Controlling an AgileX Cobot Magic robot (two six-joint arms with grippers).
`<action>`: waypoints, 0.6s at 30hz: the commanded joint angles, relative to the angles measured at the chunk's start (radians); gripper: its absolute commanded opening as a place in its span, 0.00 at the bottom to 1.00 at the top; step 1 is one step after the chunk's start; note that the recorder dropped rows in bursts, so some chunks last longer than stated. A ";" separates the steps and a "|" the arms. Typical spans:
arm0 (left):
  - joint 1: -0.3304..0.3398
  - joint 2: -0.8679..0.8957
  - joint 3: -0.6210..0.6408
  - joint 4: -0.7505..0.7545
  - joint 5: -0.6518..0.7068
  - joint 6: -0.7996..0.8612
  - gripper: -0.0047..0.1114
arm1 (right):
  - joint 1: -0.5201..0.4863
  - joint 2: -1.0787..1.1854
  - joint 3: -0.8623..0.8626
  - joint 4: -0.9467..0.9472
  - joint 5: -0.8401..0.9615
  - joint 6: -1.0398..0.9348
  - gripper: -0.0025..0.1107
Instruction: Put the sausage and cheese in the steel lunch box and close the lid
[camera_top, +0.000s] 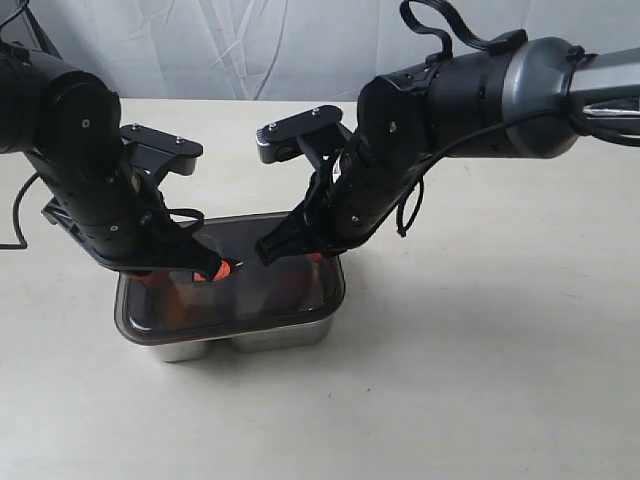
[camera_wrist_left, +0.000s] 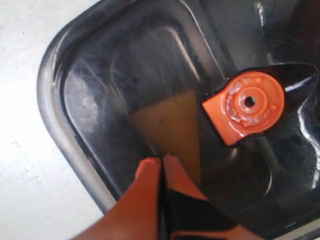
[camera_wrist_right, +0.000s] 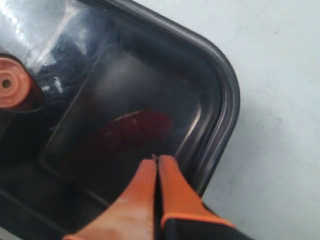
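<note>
A pale cream tabletop (camera_top: 480, 380) fills most of the exterior frame, matte and faintly scuffed. Across the top hangs a wrinkled white cloth backdrop (camera_top: 250, 50). Soft, even light casts faint shadows.

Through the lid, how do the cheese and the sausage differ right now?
The cheese shows amber-brown, the sausage dark red. The cheese is a wedge; the sausage is long and rounded. The cheese lies below the left tool, the sausage below the right tool. Both sit under the smoky lid.
</note>
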 joint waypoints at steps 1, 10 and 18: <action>0.002 0.041 0.005 -0.007 0.008 0.001 0.04 | -0.003 0.036 -0.007 0.005 0.011 -0.015 0.01; 0.002 0.064 0.008 -0.007 0.037 -0.001 0.04 | -0.003 0.063 -0.007 0.005 0.016 -0.015 0.01; 0.002 0.073 0.012 -0.016 0.054 -0.004 0.04 | -0.003 0.085 -0.007 0.005 0.037 -0.015 0.01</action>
